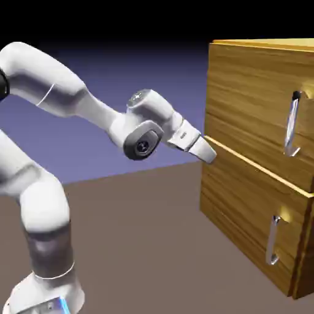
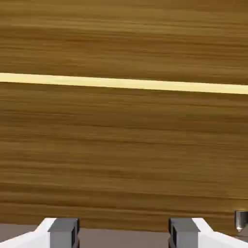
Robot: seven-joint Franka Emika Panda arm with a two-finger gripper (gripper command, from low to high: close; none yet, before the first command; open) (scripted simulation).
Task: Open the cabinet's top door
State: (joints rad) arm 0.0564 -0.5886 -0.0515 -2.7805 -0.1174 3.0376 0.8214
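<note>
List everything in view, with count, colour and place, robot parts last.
cabinet: one, golden-brown wood grain, on the right of the exterior view; it fills the hand view.
top door: one, wood grain, upper panel.
top door handle: one, silver, vertical, near the panel's right edge.
lower door: one, wood grain, beneath the top door.
lower door handle: one, silver, vertical.
table: one, brown, under everything.
arm: one, white, rising from lower left.
gripper: one, white with grey tips, open, empty, near the seam between the doors.
</note>
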